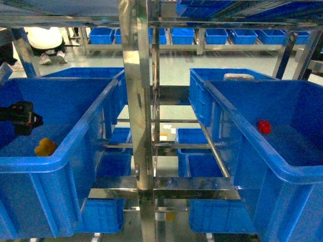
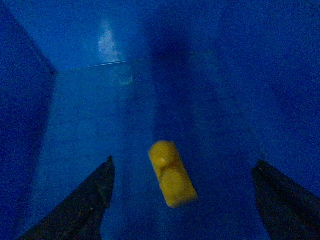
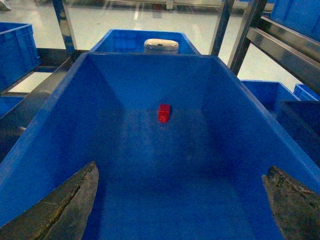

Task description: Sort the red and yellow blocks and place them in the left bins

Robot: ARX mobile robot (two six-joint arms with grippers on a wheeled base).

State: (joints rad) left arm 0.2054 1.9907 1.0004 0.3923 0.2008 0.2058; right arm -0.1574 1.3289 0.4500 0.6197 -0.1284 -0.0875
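Nearest in the head view stand two large blue crates, one on each side of a steel rack post (image 1: 137,101). The left crate (image 1: 75,151) holds one yellow block (image 1: 45,146) on its floor, close to the near wall. The left gripper (image 1: 20,117) hangs inside this crate above the block; only its dark body shows here. The right crate (image 1: 252,131) holds one red block (image 1: 264,126) on its floor, well back from the near rim. The right gripper does not show in the head view.

The left wrist view looks down into the left crate and shows what the head view cannot: the yellow block (image 2: 171,173) lies flat with two round studs up, slightly skewed, between the two dark fingers (image 2: 82,202), which are spread wide and touch nothing. The crate's floor and far wall (image 2: 125,40) fill the rest.

The right wrist view looks along the right crate (image 3: 45,145) from its near end. The red block (image 3: 163,112) sits near the middle of the floor, towards the far wall, well ahead of the right gripper's fingers (image 3: 65,205), which are also wide apart and hold nothing. Behind this crate's far rim stands another blue crate (image 3: 130,42) with a white object (image 3: 160,45) in it.

Farther off, smaller blue bins (image 1: 202,35) line a shelf across the room.

Counted: one yellow block, one red block, two large near crates.
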